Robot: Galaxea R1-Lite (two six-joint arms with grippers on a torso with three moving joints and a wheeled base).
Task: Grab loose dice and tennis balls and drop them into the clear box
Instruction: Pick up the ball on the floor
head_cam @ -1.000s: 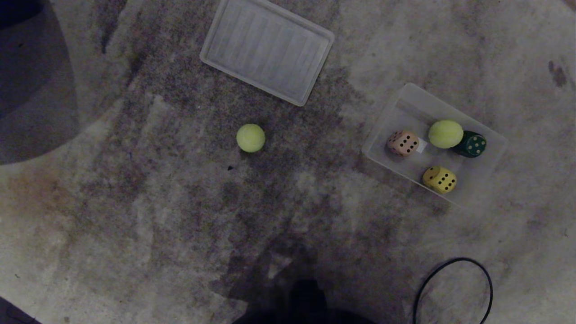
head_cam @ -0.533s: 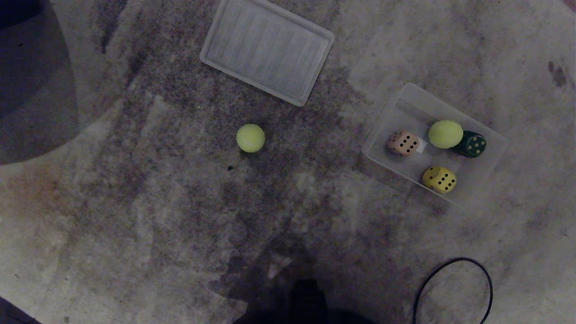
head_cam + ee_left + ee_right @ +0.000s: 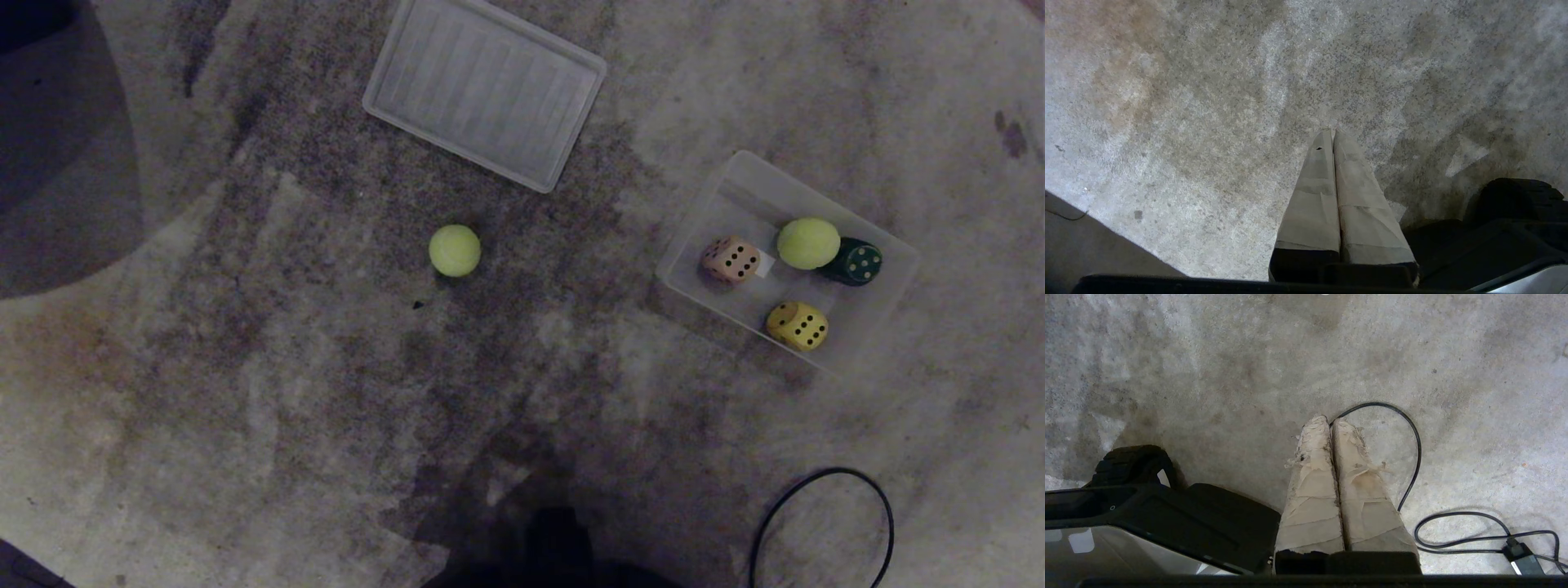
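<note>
Yellow-green tennis ball (image 3: 455,250) lies loose at 9 o'clock of clear box (image 3: 886,238); nothing has shifted. Left gripper (image 3: 1332,133) & right gripper (image 3: 1329,419) closed, empty; pickup pending.

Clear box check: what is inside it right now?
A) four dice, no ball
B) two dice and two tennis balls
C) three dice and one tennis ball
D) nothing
C: the clear box holds the beige-pink die, yellow die, dark green die and one tennis ball; the other tennis ball lies loose on the floor.
</note>
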